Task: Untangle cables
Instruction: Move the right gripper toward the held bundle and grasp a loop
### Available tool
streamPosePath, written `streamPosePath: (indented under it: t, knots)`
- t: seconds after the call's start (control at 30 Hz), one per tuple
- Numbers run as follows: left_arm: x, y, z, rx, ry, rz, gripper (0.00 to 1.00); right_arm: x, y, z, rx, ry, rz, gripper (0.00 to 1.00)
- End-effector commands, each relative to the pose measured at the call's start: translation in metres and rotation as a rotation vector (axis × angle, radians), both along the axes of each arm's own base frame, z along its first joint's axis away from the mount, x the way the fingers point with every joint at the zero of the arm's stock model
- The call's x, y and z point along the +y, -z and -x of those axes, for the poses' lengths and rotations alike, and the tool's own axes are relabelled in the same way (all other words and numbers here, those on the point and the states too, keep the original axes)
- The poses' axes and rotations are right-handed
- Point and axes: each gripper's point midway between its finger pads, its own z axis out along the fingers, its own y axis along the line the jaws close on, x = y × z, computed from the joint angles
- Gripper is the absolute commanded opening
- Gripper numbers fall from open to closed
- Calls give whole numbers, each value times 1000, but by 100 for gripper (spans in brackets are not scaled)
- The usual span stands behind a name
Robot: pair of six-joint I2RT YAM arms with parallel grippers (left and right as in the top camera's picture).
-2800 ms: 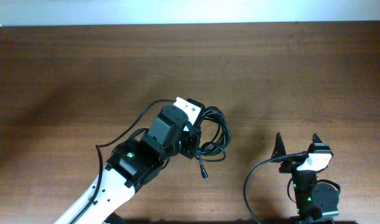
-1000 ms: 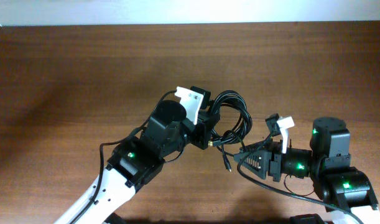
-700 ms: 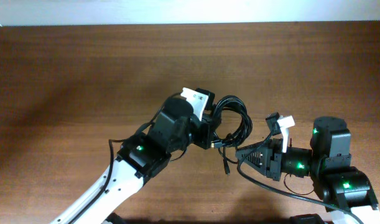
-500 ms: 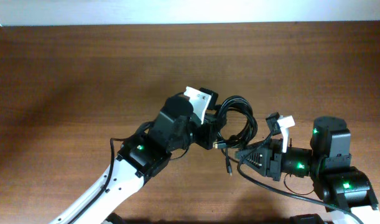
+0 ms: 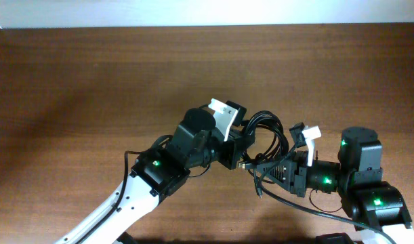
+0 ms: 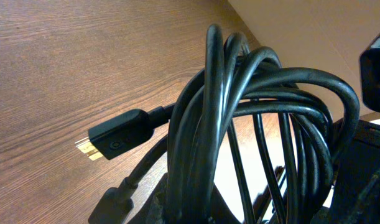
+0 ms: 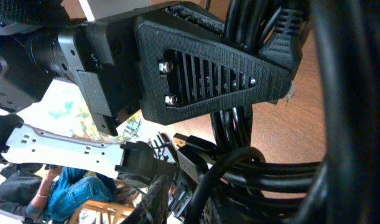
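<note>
The cables [image 5: 269, 135] form one tangled black coil hanging between my two grippers over the wooden table [image 5: 91, 88]. My left gripper [image 5: 238, 153] is shut on the coil's left side; in the left wrist view the bundled cables [image 6: 239, 118] rise straight out of its jaws, and a gold-tipped plug [image 6: 112, 140] sticks out to the left. My right gripper [image 5: 261, 167] reaches in from the right, fingers pinched together on strands at the coil's lower right. The right wrist view shows one ribbed finger [image 7: 208, 68] pressed against the cables [image 7: 283, 174]. A loose plug end [image 5: 261, 194] dangles below.
The left arm [image 5: 152, 183] comes up from the bottom left and the right arm [image 5: 359, 176] from the bottom right, with its own thick wire [image 5: 308, 207] looping under it. A pale wall edge [image 5: 207, 13] borders the table's far side.
The right gripper rose and moved left to the coil and its fingers closed on the strands. The left gripper carried the coil up and right toward it.
</note>
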Motion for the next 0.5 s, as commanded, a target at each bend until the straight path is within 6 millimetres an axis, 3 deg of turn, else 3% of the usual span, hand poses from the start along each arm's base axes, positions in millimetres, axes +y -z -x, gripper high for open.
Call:
streamPosePath:
  t: [0.0,0.13,0.37,0.47]
  knots:
    - [-5,-6,5,8,23,23,0,-1,-8,-1,-36,-4,-5,14]
    - [-5,-6,5,9,25,23,0,0,-9,-2,-44,-3,-7,7]
    - [-5,-6,6,12,30,25,0,1,-33,-19,-202,6,-34,6]
    - [-8,-7,10,21,54,35,0,-1,-34,-27,-237,39,-15,4]
